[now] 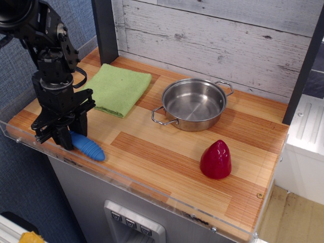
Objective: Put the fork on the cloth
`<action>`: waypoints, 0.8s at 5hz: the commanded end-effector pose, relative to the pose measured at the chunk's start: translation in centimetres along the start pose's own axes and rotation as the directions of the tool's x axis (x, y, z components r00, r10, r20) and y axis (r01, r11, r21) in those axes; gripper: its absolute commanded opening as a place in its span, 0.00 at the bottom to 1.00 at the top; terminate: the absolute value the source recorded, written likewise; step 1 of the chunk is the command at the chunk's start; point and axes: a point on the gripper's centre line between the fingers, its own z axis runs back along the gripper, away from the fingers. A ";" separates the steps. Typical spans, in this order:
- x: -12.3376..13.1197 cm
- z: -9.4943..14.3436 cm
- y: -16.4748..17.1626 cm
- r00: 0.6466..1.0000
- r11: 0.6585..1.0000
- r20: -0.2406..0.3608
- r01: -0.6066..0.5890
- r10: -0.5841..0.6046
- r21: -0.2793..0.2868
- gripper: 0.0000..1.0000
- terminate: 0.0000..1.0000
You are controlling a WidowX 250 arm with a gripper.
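No legible text or labels anywhere.

Bright, even, diffuse overhead light. Soft short shadows toward 6 o'clock. Glare inside steel pan (194, 104), sheen on table (167, 152) at 12 o'clock. Sharp throughout, mild compression softness.

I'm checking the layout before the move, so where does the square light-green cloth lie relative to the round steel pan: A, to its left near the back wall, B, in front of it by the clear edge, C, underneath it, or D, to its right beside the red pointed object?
A: the square light-green cloth lies left of the round steel pan, apart from it, towards the back wall.
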 end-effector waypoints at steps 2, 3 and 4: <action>-0.3 4.4 -1.4 0.998 0.991 0.063 0.034 -0.026 -0.127 0.00 0.00; -0.2 6.4 -2.5 0.986 0.977 0.102 0.145 -0.130 -0.155 0.00 0.00; -0.4 7.3 -4.5 0.942 0.936 0.115 0.329 -0.315 -0.128 0.00 0.00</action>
